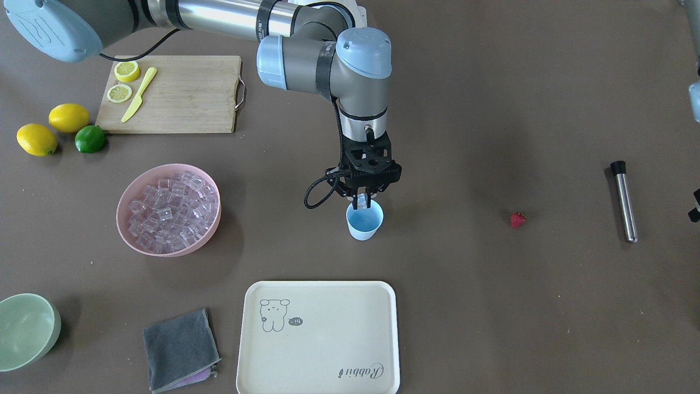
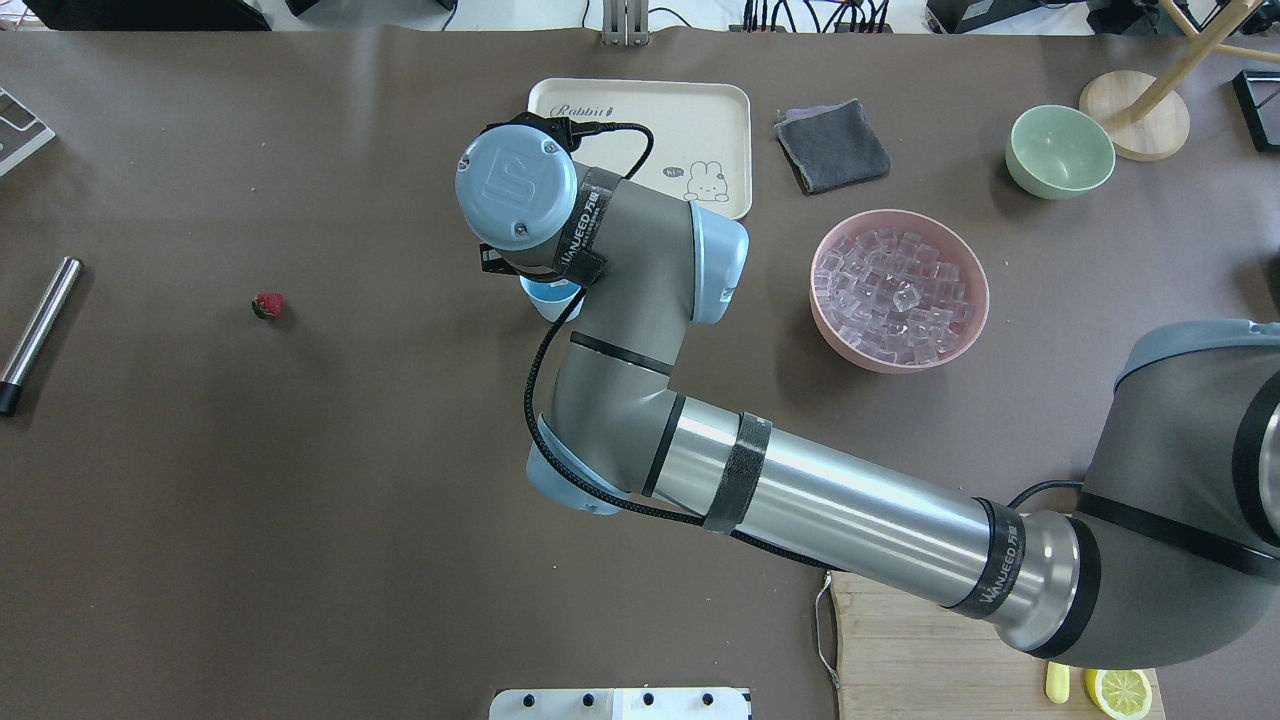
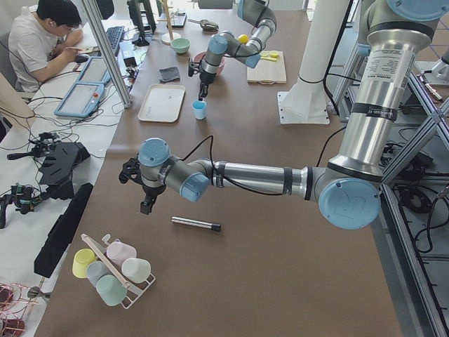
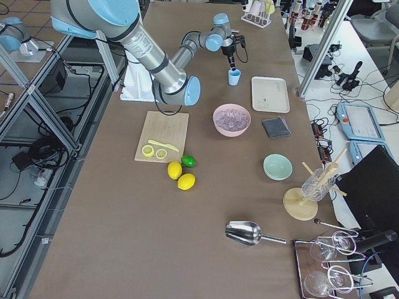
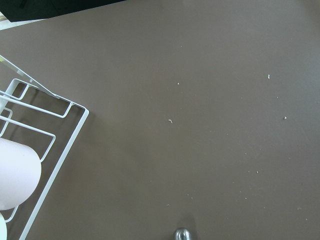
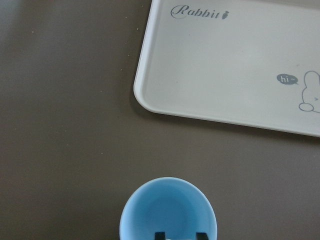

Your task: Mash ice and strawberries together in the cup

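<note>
- The right arm's black two-finger gripper point(image 1: 362, 205) points straight down at the centre of the front-facing view, its tips just over the rim of the cup.
- Its fingers stand close together, pinching what looks like a small clear ice cube point(image 1: 360, 202). In the right wrist view only two dark fingertips point(image 6: 160, 235) show at the bottom edge.
- The small light-blue plastic cup point(image 1: 365, 223) stands upright at mid-frame, above the cream rectangular tray point(image 1: 317, 339) printed with a rabbit, and apart from it. Its inside looks bare in the wrist view.
- The wide pink bowl point(image 1: 121, 219), left of the cup, is heaped with small clear ice cubes point(image 1: 172, 210).
- The small red strawberry point(image 1: 517, 219) lies on the brown table right of centre, well apart from the cup. It is between the cup and a steel rod with a black end point(image 1: 624, 201).
- The left arm's gripper point(image 3: 146, 206) hangs over the table in the near left of the left-side view, close to the rod. It is wide open and holds nothing.
</note>
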